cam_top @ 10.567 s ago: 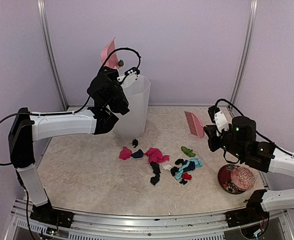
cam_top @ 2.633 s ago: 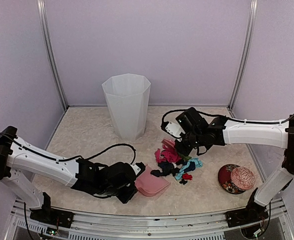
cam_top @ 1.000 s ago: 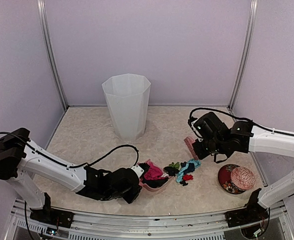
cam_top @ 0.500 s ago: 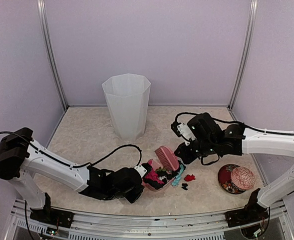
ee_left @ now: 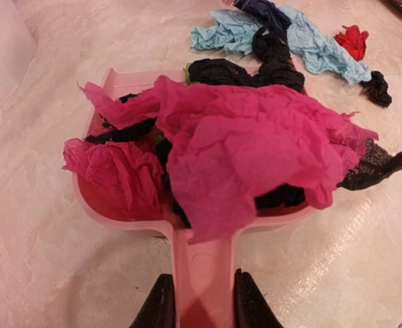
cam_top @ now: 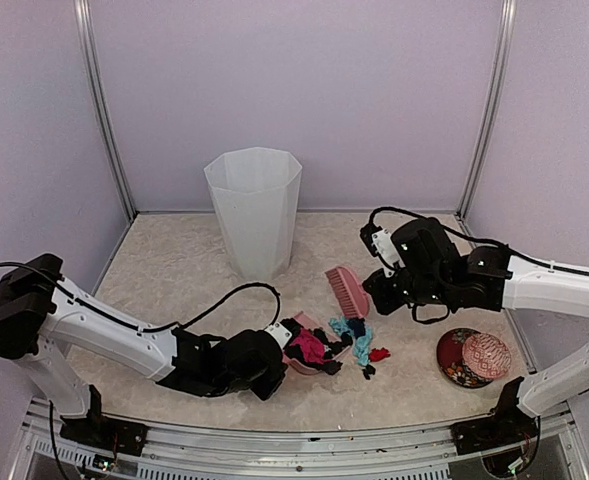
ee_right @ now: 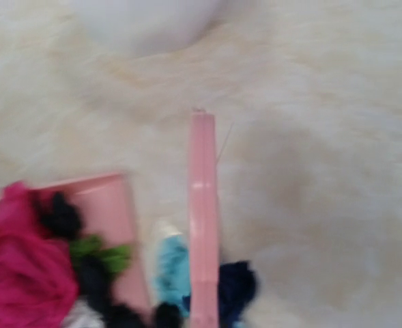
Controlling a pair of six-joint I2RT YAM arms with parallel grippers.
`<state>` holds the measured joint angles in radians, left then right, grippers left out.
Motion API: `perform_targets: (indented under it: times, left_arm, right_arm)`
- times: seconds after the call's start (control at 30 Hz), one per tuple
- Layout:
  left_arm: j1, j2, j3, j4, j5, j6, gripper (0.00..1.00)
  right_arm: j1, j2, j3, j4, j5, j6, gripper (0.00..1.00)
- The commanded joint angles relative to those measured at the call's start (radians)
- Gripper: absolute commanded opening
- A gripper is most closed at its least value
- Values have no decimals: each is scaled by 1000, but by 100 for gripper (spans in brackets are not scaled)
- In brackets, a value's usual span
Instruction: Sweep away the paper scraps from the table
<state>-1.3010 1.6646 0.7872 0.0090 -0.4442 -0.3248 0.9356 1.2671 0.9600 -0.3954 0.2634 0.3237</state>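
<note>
- While the left pincer (ee_left: 201, 304) is pinching the flat handle of the pink plastic dustpan (ee_left: 202, 263), one finger on each side, the pan is lying flat on the beige marble-speckled table (cam_top: 174, 290), near its front edge.
- Most of the wrinkly paper scraps (ee_left: 255, 150) are sitting heaped in the pan. Two big magenta pieces are lying on top of black bits, and one of them is drooping over the root of the handle.
- A few scraps are lying on the table just beyond the pan's open mouth: a pale teal strip (ee_left: 310, 44), a dark navy bit, a small red wad (ee_left: 353, 39) and a black crumb (ee_left: 378, 87).
- The right pincer (cam_top: 374, 290) is pressing together on the pink plastic brush (cam_top: 347, 290), holding it tilted just behind those loose scraps. The right wrist view is blurring, so I cannot tell whether the bristles are touching the table.
- A tall white faceted bin (cam_top: 254, 210) is standing upright at the back, well apart from the pan.
- A round red patterned dish (cam_top: 472, 357) is sitting at the right, apart from the scraps.
</note>
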Motion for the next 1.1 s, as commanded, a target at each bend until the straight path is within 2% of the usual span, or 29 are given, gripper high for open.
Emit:
perform_targets:
  times: [0.0,0.23,0.47,0.8,1.07]
  left_arm:
    - [8,-65,-1,0,-36,17,0]
    - [21,-151,0,-41,-41,19,0]
    - [53,-244,49,-136,-28,35,0]
    - [157,-293,216,-317,89,64,0]
    - [227,-313,416,-443,180,98,0]
  right_arm:
    - [-9,-51,0,-32,171,5,0]
    - [-51,-106,-33,-37,238,-4,0]
    - [-104,-145,-82,-25,243,-3,0]
    - [-127,-143,-124,15,214,-3,0]
    - [-135,-118,-118,37,192,-22,0]
